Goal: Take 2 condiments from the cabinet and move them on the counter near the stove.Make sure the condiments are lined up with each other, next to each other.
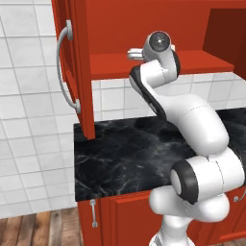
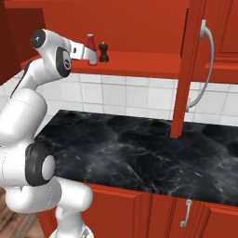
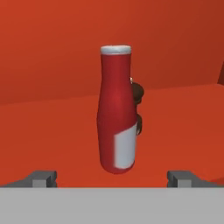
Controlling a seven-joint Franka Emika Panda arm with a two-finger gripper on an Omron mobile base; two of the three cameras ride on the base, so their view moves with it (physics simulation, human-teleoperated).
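A slim red bottle [image 3: 116, 109] with a pale cap and a white label stands upright on the red shelf [image 2: 139, 62] of the open wall cabinet [image 1: 120, 24]. A squat dark-brown shaker [image 3: 138, 105] peeks out from behind it, and stands just right of the bottle [image 2: 91, 44] as the shaker [image 2: 103, 52] in the right base view. My gripper [image 3: 113, 178] is open and level with the bottle's base, a fingertip [image 3: 43, 178] wide on each side, touching nothing. The gripper [image 2: 91, 56] reaches over the shelf's front edge. The stove is out of view.
The cabinet door [image 1: 72, 67] hangs open with its long curved silver handle [image 2: 204, 65], jutting over the black marble counter [image 1: 120, 158]. White wall tiles run behind the counter [image 2: 139, 148]. Red base cabinets [image 2: 153, 209] sit below.
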